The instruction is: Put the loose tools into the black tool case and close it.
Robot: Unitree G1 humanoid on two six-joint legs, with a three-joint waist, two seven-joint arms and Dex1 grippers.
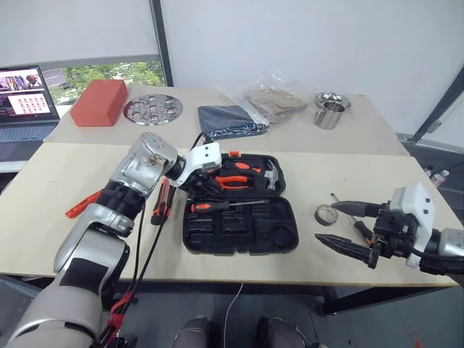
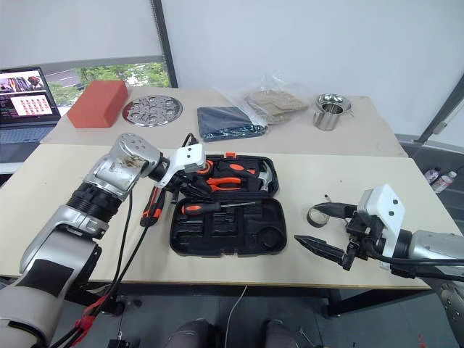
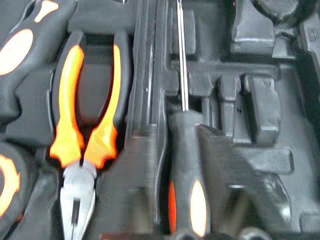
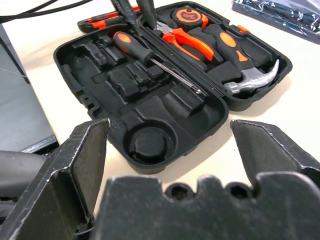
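Tool case update. The black tool case [image 1: 279, 239] lay open flat in the middle of the near table, lid half toward 12 o'clock. In the lid sat the orange-handled pliers [image 1: 233, 181], the hammer [image 1: 270, 174] and a round orange-and-black tape measure [image 4: 187, 15].

One orange-and-black screwdriver [image 1: 225, 205] was already lying across the case's near half, handle toward 9 o'clock. The left gripper [image 2: 190, 190] was right at that handle end. In the left wrist view its fingers [image 3: 142, 180] stood on either side of the handle, really close. Honestly I couldn't tell whether it was clenched on the handle or not.

The right gripper [image 2: 308, 224] hung at the case's 3 o'clock with its claw spread wide, grasping nothing.

Still loose on the table:
- A red-and-black utility knife lay just beside the case at its 9 o'clock.
- Farther out at 9 o'clock, an orange tool [image 1: 82, 204] poked out from behind the left arm. Too hidden to name.
- The small grey tape roll [image 1: 326, 214] sat near the case at 3 o'clock, by the right gripper's fingers.
- Just past the roll was a thin screwdriver [image 1: 339, 201], mostly hidden by that gripper.

On the far table, a dark blue cloth [image 1: 232, 119] lay at the case's 12 o'clock. A clear bag [image 1: 279, 101] and a steel cup [image 1: 330, 112] were around 1 o'clock. Around 10 to 11 o'clock were a round metal plate [image 1: 152, 109], a red block [image 1: 98, 101] and a laptop [image 1: 25, 101].
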